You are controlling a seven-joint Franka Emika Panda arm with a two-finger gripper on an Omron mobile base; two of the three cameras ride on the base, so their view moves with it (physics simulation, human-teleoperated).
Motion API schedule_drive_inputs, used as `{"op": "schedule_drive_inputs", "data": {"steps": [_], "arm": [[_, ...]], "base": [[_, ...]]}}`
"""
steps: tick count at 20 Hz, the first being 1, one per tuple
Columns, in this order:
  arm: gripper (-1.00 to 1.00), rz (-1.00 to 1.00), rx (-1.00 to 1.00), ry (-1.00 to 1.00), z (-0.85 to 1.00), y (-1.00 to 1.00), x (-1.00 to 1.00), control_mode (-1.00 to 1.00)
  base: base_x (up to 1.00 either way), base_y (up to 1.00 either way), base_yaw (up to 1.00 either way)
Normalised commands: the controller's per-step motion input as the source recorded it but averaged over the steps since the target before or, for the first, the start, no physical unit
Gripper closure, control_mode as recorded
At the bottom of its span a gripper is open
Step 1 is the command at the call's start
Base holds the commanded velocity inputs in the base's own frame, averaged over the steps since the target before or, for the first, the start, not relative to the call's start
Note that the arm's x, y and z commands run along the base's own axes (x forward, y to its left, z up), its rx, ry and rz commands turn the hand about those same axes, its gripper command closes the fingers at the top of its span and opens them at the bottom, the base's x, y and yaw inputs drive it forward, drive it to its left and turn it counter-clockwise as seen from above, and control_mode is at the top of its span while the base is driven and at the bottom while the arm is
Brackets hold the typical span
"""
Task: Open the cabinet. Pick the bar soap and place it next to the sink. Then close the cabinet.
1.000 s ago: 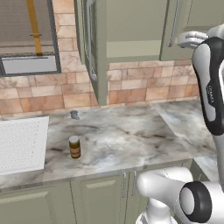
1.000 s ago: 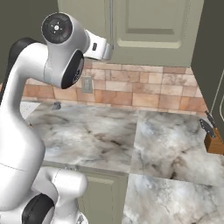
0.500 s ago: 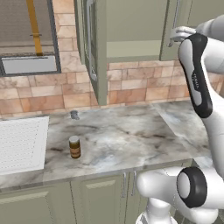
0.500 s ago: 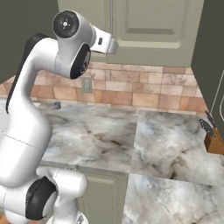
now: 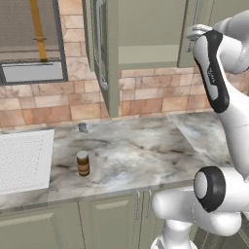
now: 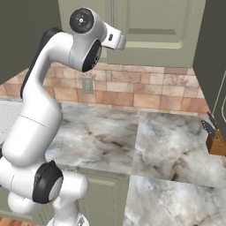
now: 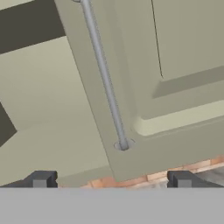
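The sage-green cabinet (image 5: 151, 29) hangs above the counter. Its left door (image 5: 109, 58) stands swung out edge-on, and its right door (image 6: 150, 26) looks shut. My gripper (image 7: 111, 179) is open and empty, right in front of the right door's lower corner. The long silver handle (image 7: 105, 78) runs up from between the fingertips (image 7: 41, 179), untouched. From the left base the gripper (image 5: 193, 32) is at the door's edge; from the right base the gripper (image 6: 122, 42) sits just below the handle (image 6: 112, 9). The white gridded sink (image 5: 24, 160) lies far left. The bar soap is hidden.
A brown jar with a tan lid (image 5: 83, 163) stands on the marble counter (image 5: 146, 151) near the sink, and a small grey object (image 5: 82, 127) lies by the brick wall. A knife block (image 6: 216, 141) sits at the counter's far right.
The arm has swung the hand up and in toward the right cabinet door's handle. The jaws stayed open, and nothing on the counter moved.
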Motion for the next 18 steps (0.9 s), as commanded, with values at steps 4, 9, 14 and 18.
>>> {"op": "schedule_drive_inputs", "data": {"steps": [4, 9, 14, 18], "arm": [[-1.0, 0.0, 0.05, 0.0, 0.01, -0.13, 0.43, -1.0], [-1.0, 0.0, 0.0, 0.0, -0.04, -0.02, 0.4, -1.0], [-1.0, 0.0, 0.0, 0.0, -0.02, -0.06, 0.43, -1.0], [-1.0, 0.0, 0.0, 0.0, -0.03, -0.07, 0.41, -1.0]], "base": [[0.0, 0.0, 0.0], [0.0, 0.0, 0.0], [0.0, 0.0, 0.0], [0.0, 0.0, 0.0]]}}
